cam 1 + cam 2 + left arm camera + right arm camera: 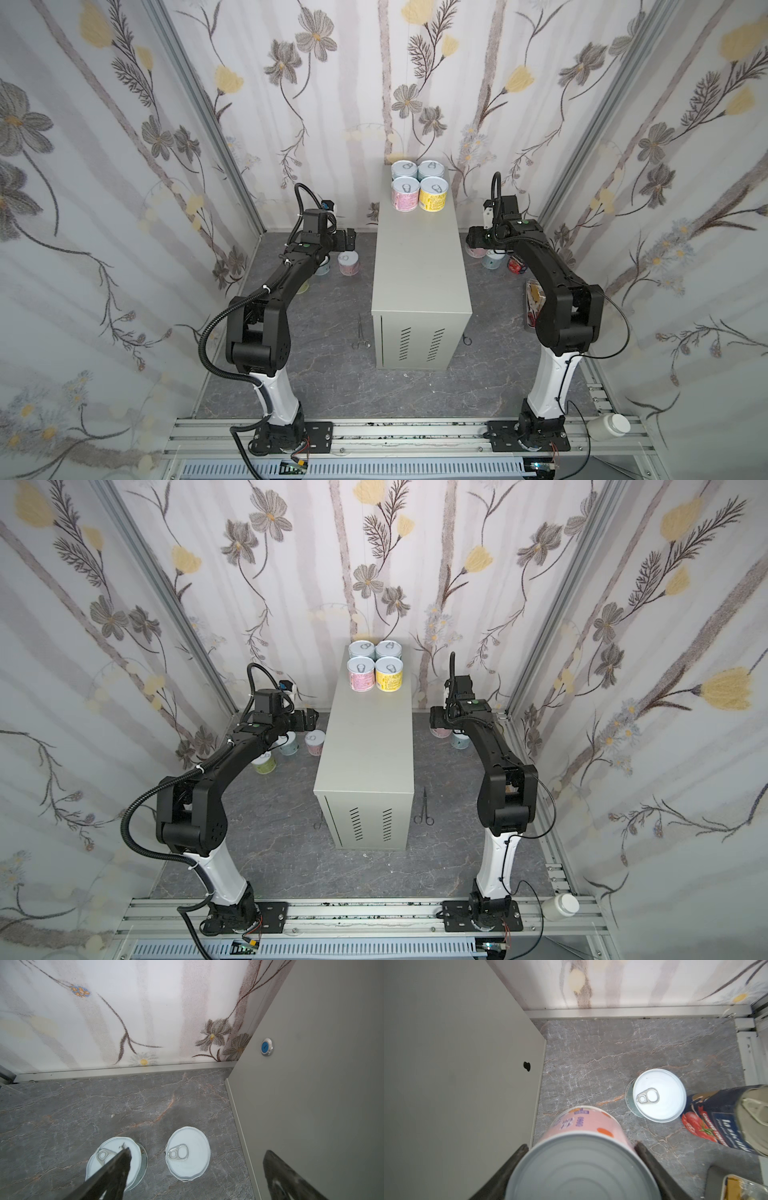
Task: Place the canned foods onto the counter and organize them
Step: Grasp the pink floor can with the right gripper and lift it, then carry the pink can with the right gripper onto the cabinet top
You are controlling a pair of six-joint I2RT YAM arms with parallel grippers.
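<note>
Right wrist view: the right pincer [581,1146] is clamped on a short pink-labelled can [583,1124], its ribbed grey end toward the lens, just beside the side wall of the tall light-grey metal counter [456,1064]; on the grey marbled floor [591,1053] nearby stand one short teal-labelled can [658,1095] with a white pull-tab lid and one taller dark-blue tomato can [716,1118]; in both top views four short cans form a two-by-two block at the far end of the counter top, a pink front can [405,198], a yellow front can [432,200] and two back cans [404,169] near the rear edge; the nearer stretch of the top lies open to its front edge; the left pincer [197,1150] gapes wide over the floor beside the counter, where three short cans stand in a top view: a pink floor can [314,743], a pale-blue floor can [289,744], a yellow-green floor can [264,764].
</note>
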